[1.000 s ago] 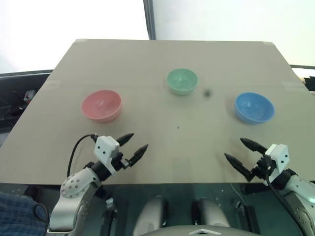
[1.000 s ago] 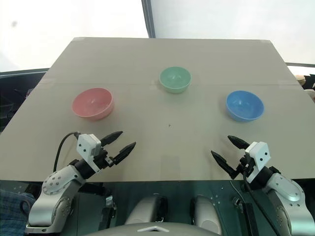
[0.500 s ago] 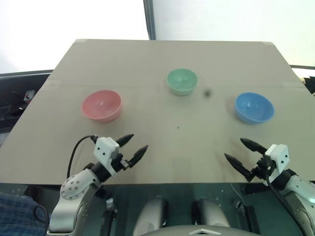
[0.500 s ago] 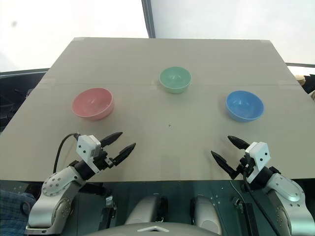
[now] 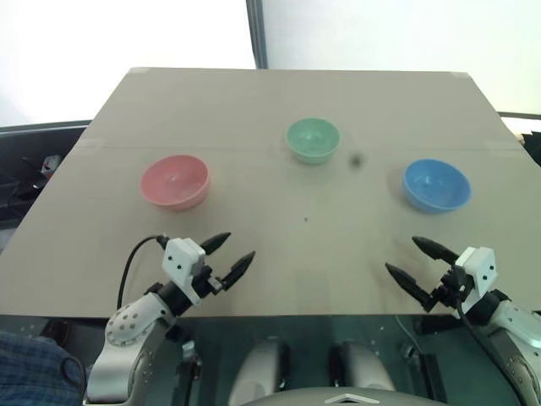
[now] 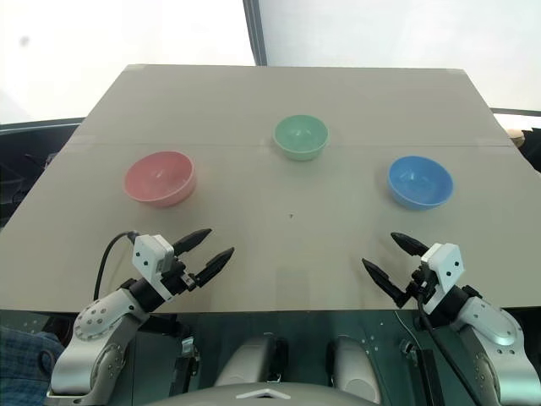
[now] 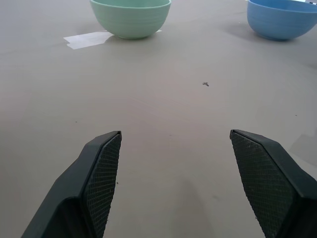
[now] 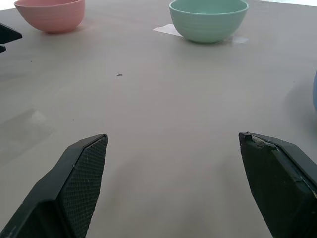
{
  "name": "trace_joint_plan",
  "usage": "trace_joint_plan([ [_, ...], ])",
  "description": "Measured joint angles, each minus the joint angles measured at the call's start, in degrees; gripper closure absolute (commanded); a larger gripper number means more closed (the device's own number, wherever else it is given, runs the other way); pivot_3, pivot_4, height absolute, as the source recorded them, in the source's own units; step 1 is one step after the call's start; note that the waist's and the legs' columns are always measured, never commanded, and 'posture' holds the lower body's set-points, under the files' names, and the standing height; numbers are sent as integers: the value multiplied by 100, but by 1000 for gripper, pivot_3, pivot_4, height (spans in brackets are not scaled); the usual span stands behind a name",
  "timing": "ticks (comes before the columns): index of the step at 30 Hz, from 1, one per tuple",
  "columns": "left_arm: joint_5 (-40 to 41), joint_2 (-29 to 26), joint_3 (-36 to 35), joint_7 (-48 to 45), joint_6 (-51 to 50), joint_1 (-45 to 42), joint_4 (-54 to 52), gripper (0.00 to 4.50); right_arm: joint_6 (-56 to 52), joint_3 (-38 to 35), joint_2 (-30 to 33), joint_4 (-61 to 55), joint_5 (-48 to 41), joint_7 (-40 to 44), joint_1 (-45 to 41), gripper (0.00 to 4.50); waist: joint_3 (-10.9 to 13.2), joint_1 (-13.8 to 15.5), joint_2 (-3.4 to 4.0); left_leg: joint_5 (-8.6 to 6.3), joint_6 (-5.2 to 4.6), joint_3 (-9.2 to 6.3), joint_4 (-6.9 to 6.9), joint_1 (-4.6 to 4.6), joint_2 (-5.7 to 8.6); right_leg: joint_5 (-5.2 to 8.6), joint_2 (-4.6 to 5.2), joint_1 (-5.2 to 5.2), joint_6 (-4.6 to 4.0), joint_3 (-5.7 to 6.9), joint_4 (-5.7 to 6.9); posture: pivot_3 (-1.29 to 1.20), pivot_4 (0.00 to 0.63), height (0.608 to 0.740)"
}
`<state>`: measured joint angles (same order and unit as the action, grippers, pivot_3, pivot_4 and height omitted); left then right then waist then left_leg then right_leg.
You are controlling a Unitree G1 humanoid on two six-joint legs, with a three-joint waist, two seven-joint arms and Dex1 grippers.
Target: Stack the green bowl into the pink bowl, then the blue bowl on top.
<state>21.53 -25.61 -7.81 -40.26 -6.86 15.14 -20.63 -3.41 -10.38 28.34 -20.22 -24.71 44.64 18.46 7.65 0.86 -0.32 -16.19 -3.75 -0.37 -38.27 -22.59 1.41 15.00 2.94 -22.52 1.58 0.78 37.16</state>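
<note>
Left eye view: bowls plain; tape blank.

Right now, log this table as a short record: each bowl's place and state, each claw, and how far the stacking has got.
surface: tan table
pink bowl: left side, upright, empty
green bowl: middle, farthest back, upright, empty
blue bowl: right side, upright, empty
left claw: open, near edge, holds nothing
right claw: open, near edge, holds nothing
stacking: not begun; all three bowls stand apart
</note>
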Motion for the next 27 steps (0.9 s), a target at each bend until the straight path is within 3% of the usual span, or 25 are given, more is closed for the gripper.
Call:
trace_joint_plan([
  [11,-624,-255,282,352,-391,-568,243,793,-326,54,127,-602,-543,11,-775,61,-2,6,-1,0,0,-1,-4,3,1,-1,-2,2,2,1,7,0,150,740],
  [14,-1368,-579,560,599,-420,-856,421,793,-530,68,249,-888,-708,10,-932,61,-2,2,0,0,0,0,-4,3,1,-1,-2,3,2,1,9,0,150,740],
  [27,-2641,-909,855,1303,-1789,-2518,70,793,-1021,280,543,-1346,-996,167,-1207,61,-4,3,-5,2,2,-1,-5,-1,2,-2,-2,4,4,1,11,0,150,740],
])
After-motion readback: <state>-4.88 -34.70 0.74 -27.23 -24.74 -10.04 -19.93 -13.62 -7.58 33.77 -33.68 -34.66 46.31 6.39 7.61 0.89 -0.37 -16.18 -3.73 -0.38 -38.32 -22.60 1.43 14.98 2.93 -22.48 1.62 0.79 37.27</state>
